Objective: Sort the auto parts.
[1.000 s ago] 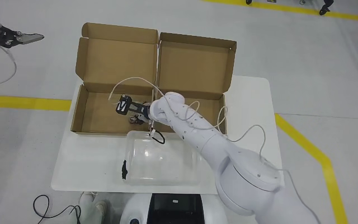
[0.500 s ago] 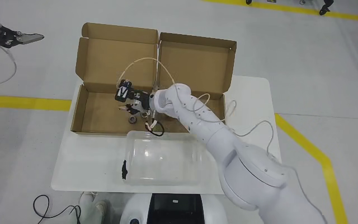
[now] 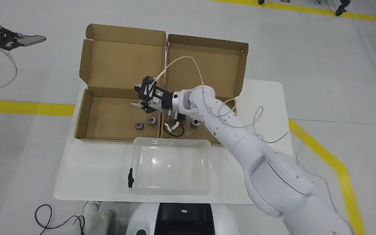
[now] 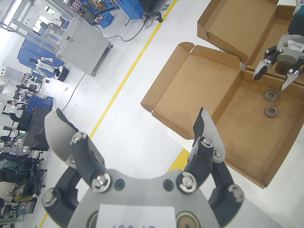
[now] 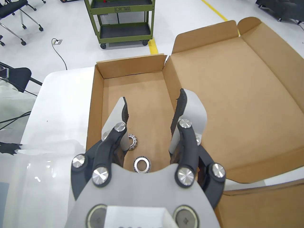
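Jaws apart, right gripper | over box | bearings inside, seemingly untouched

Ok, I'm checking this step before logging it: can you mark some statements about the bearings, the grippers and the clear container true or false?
1. Two bearings lie in the same cardboard box. True.
2. The right gripper is shut on a bearing. False: it is open and empty, above that box.
3. The left gripper is open and holds nothing. True.
4. The left gripper hangs over the bearings. False: it is off to the table's side, over the floor.
5. The clear container sits inside a box. False: it stands on the table, beside the boxes.
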